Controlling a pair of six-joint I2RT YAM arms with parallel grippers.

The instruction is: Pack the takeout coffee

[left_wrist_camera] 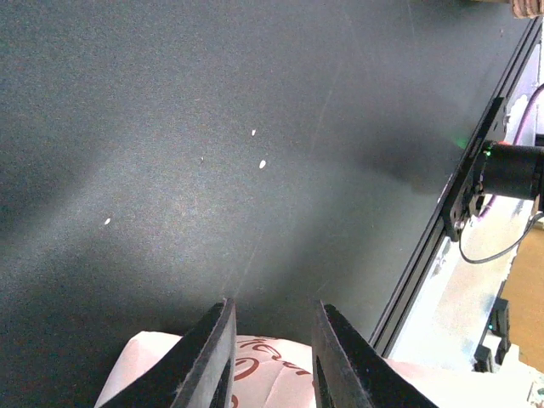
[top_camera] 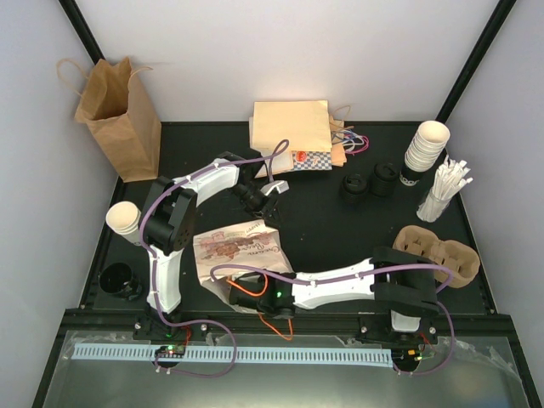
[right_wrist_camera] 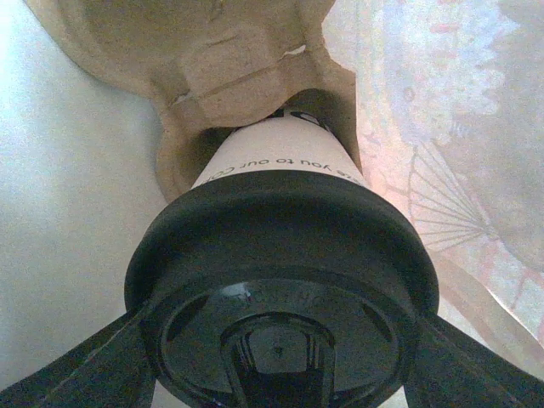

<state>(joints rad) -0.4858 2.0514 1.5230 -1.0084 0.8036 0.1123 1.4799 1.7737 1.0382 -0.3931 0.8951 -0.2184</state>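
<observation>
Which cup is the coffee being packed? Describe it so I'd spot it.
Find the white red-printed bag lying near the table's front; the right arm reaches inside. Between its fingers sits the takeout coffee, the only cup wearing a black lid.

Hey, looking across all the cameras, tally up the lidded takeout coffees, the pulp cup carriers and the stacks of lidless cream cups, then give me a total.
Takeout coffee: 1
Pulp cup carriers: 2, one at the right, one holding the coffee
Lidless cream cup stacks: 2, one at the left, one at the far right
Total: 5
</observation>
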